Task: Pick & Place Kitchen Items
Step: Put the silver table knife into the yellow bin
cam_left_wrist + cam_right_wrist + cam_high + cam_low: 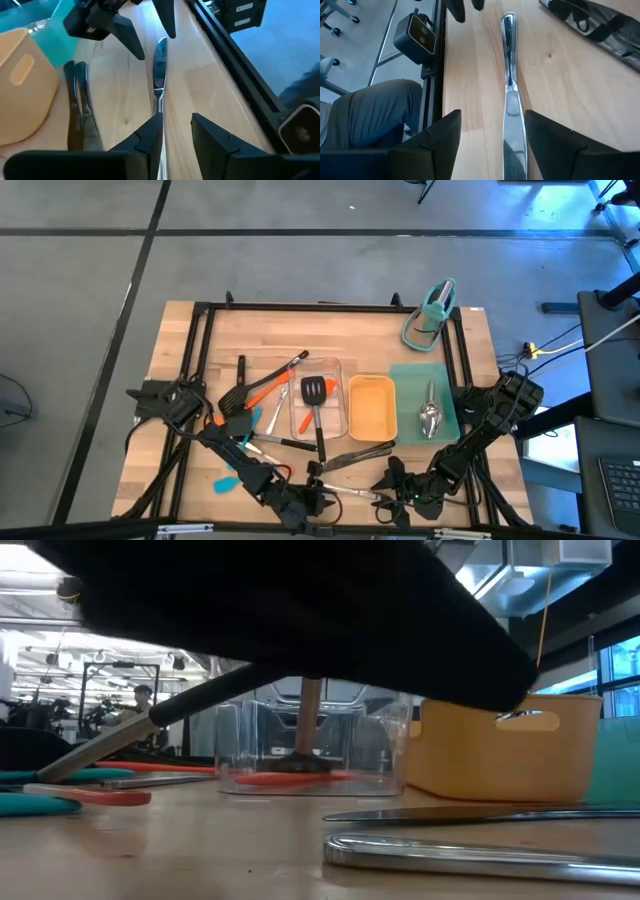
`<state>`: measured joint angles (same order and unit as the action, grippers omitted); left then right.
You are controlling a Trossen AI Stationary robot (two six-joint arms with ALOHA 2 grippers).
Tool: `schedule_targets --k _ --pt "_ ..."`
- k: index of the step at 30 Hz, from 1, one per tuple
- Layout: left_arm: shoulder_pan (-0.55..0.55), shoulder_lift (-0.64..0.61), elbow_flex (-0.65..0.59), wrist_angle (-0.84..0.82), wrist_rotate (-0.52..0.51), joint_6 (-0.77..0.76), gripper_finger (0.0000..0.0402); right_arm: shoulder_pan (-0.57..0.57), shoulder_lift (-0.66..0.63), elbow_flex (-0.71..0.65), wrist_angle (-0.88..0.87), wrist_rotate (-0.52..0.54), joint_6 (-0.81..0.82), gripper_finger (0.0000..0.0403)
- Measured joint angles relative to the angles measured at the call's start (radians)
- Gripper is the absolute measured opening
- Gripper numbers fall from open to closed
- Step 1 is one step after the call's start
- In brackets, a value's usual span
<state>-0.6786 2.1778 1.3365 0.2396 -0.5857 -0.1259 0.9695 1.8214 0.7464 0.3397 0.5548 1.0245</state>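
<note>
Wooden tabletop point(180, 340), steel knife point(511, 107) lying flat between both tools, left tool point(176, 131) open at its handle, right tool point(492, 131) open astride its blade.

A shiny steel knife point(510, 95) lies flat near the table's front edge, in front of the yellow tray point(372, 406). Two steel knives lie between them. A black slotted turner point(316, 405) rests in the clear tray just left of the yellow one.
</note>
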Motion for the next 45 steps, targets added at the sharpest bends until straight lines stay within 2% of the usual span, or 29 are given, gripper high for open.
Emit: schedule_targets --k 4,6,10,14,18,26,30,35,45 --pt "0.027 0.009 0.001 0.006 0.012 0.007 0.0097 0.001 0.0 0.0 0.001 0.005 -0.022 0.0222" --pt "0.039 0.019 0.002 0.024 0.047 0.014 0.0097 0.01 0.0 0.0 0.006 0.045 -0.04 0.0222" --pt "0.056 0.046 0.002 0.085 0.138 0.017 0.0097 0.054 0.0 0.0 0.021 0.225 -0.057 0.0222" --pt "0.059 0.065 0.002 0.097 0.141 0.027 0.0097 0.112 0.0 0.0 0.024 0.389 -0.084 0.0222" --pt "0.062 0.068 0.002 0.099 0.141 0.028 0.0098 0.147 0.0 0.0 0.012 0.485 -0.098 0.0222" --pt "0.09 0.068 -0.016 0.113 0.163 0.019 0.0098 0.095 0.0 0.0 -0.002 0.465 -0.11 0.0222" --pt "0.116 0.069 -0.095 0.236 0.223 -0.013 0.0098 0.065 0.0 0.0 0.046 0.447 -0.085 0.0222" --pt "0.134 0.069 -0.174 0.383 0.265 -0.036 0.0098 0.045 0.0 0.0 0.028 0.337 -0.123 0.0222" --pt "0.128 0.068 -0.192 0.39 0.234 -0.02 0.0098 0.021 0.054 0.0 -0.015 0.298 -0.114 0.0222"
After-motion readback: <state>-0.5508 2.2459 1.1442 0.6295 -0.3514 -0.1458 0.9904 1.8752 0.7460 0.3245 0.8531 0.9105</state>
